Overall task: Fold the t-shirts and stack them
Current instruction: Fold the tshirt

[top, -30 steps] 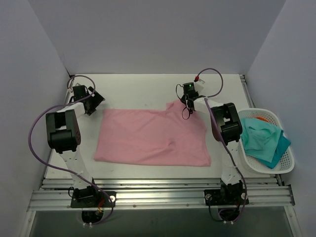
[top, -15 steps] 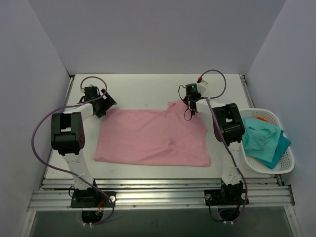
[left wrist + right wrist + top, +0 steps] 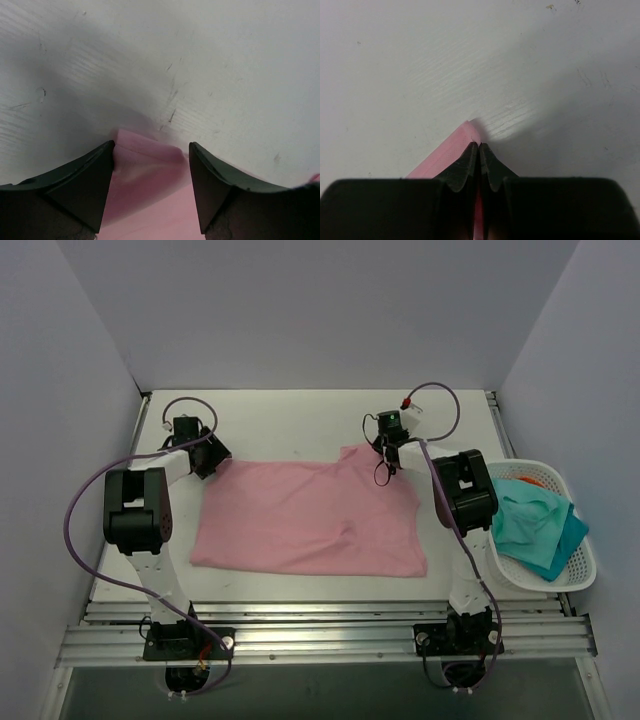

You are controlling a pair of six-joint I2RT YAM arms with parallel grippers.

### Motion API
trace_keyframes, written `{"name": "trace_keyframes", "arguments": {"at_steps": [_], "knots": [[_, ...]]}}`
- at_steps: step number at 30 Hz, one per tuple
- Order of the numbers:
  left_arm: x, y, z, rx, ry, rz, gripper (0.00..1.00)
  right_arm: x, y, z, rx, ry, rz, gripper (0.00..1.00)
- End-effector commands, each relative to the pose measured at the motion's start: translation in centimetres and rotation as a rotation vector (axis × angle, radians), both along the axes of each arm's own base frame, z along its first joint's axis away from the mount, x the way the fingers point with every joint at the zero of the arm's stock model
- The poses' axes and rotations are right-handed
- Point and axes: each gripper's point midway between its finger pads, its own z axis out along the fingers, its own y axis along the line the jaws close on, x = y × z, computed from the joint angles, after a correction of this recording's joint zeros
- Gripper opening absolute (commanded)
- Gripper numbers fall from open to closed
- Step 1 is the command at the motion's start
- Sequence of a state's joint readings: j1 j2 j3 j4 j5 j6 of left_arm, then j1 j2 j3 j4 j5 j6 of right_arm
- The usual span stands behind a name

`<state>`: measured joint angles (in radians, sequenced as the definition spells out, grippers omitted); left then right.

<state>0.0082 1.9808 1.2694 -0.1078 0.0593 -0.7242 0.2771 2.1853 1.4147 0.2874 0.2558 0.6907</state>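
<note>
Although laid flat on the bench [image 3: 280,420], already folded in half lengthwise: see the pink t-shirt [image 3: 305,520], lying between the two arms with its collar side toward the right and its hem toward the left. Pinches the far right corner of that cloth with the right tool [image 3: 479,146], pressed together on a thin pink edge that runs up between the tips. Straddles the far left corner with the left tool [image 3: 151,150], spread wide, with pink cloth showing in the gap; cannot tell whether either finger touches it. Reads as the very start of the next fold, with one far corner secured and the other only lined up. Calls next for bringing the left tool together on its corner low enough to catch the cloth, then raising both corners evenly and carrying them toward the near edge so the crease lands straight. Risks a skewed fold or a dragged shirt if only one side holds. Beside the right arm, note a white basket [image 3: 585,575] heaped with teal cloth [image 3: 530,525], possibly more shirts waiting.
</note>
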Motion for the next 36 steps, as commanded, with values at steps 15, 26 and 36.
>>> {"name": "trace_keyframes", "arguments": {"at_steps": [15, 26, 36], "knots": [[-0.4, 1.8, -0.3, 0.037, 0.049, 0.039, 0.03, -1.5, -1.7, 0.4, -0.052, 0.047, -0.027, 0.0], [0.9, 3.7, 2.6, 0.14, 0.052, 0.056, 0.02, -0.4, -2.3, 6.3, -0.066, -0.04, -0.031, 0.0], [1.0, 3.0, 4.3, 0.124, 0.017, 0.023, 0.02, 0.0, -1.4, 11.8, -0.042, -0.134, 0.004, 0.0]]}}
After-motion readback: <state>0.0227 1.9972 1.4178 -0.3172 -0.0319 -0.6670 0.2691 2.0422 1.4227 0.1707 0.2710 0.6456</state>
